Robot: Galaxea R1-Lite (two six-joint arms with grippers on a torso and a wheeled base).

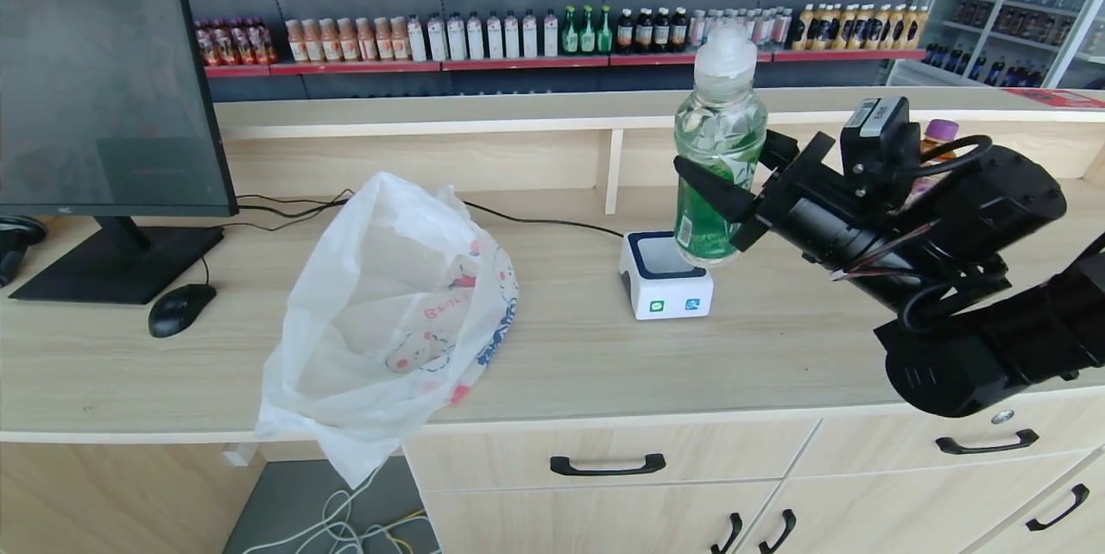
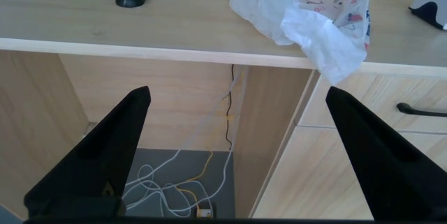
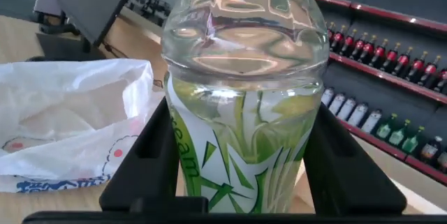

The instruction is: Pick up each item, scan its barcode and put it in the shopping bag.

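Right gripper: clenching the clear bottle at its green label, one black finger pressing on each side; it is holding the bottle upright, white cap uppermost, with the base hanging just over the dark window of the small white scanner. Scanner is sitting mid-counter on the light wood counter, a black cable trailing from it toward the monitor. Shopping bag: translucent white plastic with cartoon print, lying slumped and open-mouthed to the scanner's left, one corner drooping over the counter's front edge. Left gripper: fingers spread wide, grasping nothing, hanging below the counter edge and facing the open recess with loose cables on its floor. Black mouse and dark monitor are standing at the counter's far left. A purple-capped bottle is showing behind the right arm. Shelves of bottled drinks are lining the back wall.
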